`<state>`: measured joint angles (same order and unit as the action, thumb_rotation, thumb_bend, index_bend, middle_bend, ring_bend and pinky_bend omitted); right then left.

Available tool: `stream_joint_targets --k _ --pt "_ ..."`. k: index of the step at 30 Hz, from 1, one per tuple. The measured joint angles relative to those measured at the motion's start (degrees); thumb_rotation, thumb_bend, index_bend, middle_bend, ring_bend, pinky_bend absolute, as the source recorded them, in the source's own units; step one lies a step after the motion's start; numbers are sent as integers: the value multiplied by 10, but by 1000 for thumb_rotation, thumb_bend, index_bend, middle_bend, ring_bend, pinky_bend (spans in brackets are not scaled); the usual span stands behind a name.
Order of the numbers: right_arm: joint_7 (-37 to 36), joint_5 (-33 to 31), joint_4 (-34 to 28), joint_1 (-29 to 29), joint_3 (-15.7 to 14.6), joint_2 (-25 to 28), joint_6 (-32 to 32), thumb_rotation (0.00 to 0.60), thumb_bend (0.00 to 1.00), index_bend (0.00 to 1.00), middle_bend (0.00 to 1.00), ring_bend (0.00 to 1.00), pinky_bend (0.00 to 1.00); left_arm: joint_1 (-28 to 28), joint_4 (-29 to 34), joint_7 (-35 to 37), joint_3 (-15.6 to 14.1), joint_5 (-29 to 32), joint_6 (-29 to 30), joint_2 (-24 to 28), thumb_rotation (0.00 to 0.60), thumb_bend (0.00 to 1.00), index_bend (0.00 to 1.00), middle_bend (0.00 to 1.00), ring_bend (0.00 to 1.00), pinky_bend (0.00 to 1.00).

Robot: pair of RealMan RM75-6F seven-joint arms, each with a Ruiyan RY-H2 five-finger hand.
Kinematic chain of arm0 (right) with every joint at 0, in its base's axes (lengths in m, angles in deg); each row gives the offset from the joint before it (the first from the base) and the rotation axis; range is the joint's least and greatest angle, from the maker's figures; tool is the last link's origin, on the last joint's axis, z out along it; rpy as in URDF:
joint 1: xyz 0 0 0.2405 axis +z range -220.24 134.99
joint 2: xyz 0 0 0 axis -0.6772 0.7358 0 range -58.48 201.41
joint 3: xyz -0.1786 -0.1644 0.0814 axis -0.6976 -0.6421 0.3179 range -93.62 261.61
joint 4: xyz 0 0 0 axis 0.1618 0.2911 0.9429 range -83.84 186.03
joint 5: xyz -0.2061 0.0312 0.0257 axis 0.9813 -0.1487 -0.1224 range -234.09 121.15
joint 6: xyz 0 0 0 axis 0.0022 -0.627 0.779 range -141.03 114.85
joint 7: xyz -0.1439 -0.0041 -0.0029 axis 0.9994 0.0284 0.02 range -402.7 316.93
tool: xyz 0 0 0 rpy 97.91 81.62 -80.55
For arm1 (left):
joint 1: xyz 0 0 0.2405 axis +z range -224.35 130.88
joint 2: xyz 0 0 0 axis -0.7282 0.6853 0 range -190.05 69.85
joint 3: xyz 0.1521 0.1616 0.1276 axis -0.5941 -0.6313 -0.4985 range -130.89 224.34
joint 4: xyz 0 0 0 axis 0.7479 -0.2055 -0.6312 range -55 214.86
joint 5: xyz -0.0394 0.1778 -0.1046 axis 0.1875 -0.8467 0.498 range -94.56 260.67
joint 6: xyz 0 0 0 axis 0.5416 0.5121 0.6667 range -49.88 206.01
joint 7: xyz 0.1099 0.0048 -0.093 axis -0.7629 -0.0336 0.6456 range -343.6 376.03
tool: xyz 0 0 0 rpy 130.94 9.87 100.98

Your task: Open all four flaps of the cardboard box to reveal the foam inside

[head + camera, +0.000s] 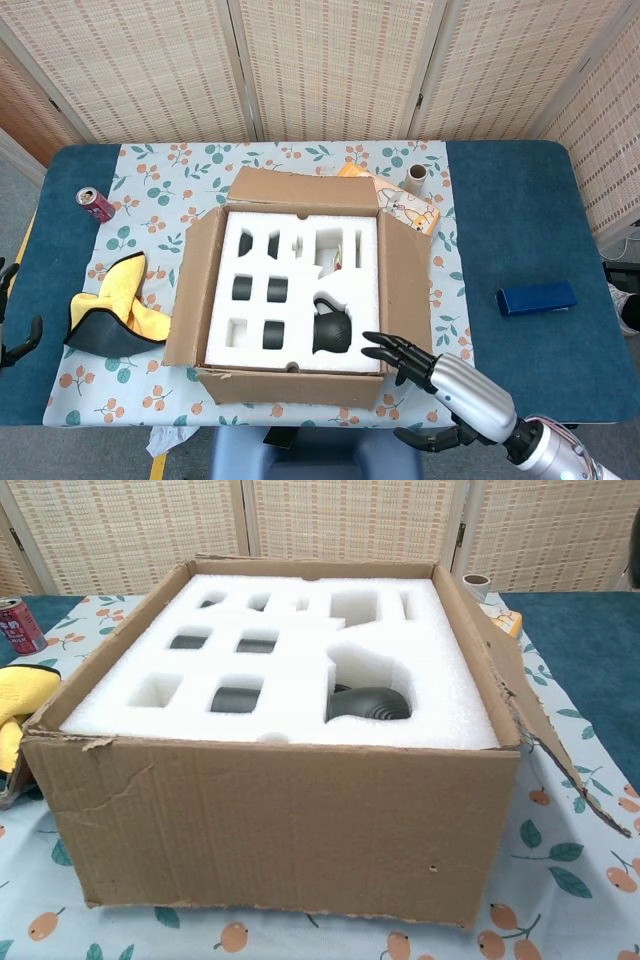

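Note:
The cardboard box (290,388) stands mid-table with its top uncovered. White foam (300,290) fills it, with several cut-outs and a black teapot (332,330) in one of them. The far flap (300,188) leans back, and the left flap (190,290) and right flap (405,290) stand outwards. The near flap (280,830) hangs down over the front face, below the foam (290,670) and the teapot (368,702). My right hand (440,385) hovers off the box's front right corner, fingers spread, holding nothing. At the left edge only dark fingertips (22,338) of my left hand show.
A red can (96,204) and a yellow cloth (120,300) lie left of the box. Behind its right corner are an orange packet (400,205) and a cardboard tube (415,178). A blue box (537,298) lies on the blue tabletop at the right.

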<state>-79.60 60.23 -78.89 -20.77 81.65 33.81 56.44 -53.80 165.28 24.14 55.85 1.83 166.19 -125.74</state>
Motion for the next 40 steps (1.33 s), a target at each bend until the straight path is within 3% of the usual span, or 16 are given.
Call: stream_joint_targets --k 9,15,22,28,33,40 --pt "179 -72 61 -11 20 -57 -11 600 379 0 0 0 179 1 5 -9 -4 -8 4 1 600 518 0 14 12 0" --pt "277 -121 150 -24 31 -126 -9 600 378 0 0 0 109 1 7 -8 -5 -10 4 2 600 517 0 14 12 0" --pt "413 -153 262 -66 38 -205 49 600 379 0 0 0 8 -1 9 -23 -8 -11 -1 2 600 518 0 14 12 0" --pt "511 -207 343 -119 46 -280 123 600 379 0 0 0 0 -6 11 -38 -12 -14 -11 -2 600 517 0 14 12 0" --pt "516 -237 401 -155 55 -327 179 600 379 0 0 0 0 -12 13 -51 -17 -18 -22 -6 600 517 0 14 12 0" --pt "470 -243 411 -163 57 -321 187 600 378 0 0 0 0 -12 18 -67 -19 -21 -15 -10 600 518 0 14 13 0"
